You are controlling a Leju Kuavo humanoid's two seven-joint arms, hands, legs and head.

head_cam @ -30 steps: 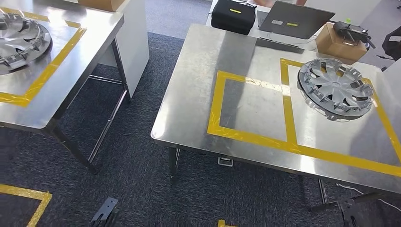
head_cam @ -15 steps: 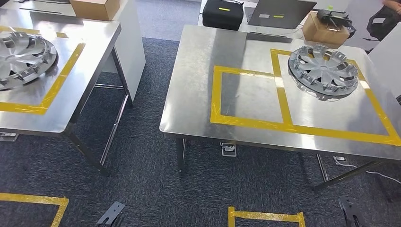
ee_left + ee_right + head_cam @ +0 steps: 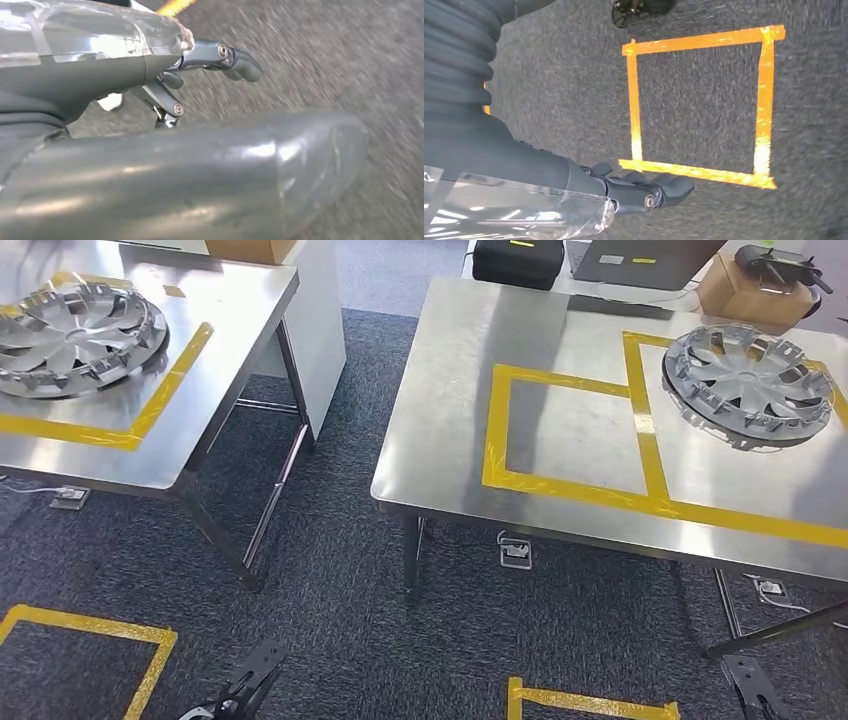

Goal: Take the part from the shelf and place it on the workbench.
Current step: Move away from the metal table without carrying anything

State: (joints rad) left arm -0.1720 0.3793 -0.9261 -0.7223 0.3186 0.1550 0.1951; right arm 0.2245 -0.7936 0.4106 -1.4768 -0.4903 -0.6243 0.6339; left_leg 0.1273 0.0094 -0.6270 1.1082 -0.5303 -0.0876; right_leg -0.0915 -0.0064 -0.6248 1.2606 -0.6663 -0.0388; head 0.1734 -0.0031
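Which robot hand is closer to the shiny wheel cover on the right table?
Right, probably. The right hand hangs over the carpet on the same side as the wheel cover. The left hand hangs on the other side. Neither touches it.

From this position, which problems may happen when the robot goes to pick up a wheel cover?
1. The hubcap on the left table sits partly over the yellow tape line; a grasp aimed by the tape could land off-centre.
2. The gap between the two steel tables is narrow, so a turning robot may bump a table edge or leg.
3. The left hand and right hand hang low over the carpet, empty, so raising them close to the table could catch its edge.
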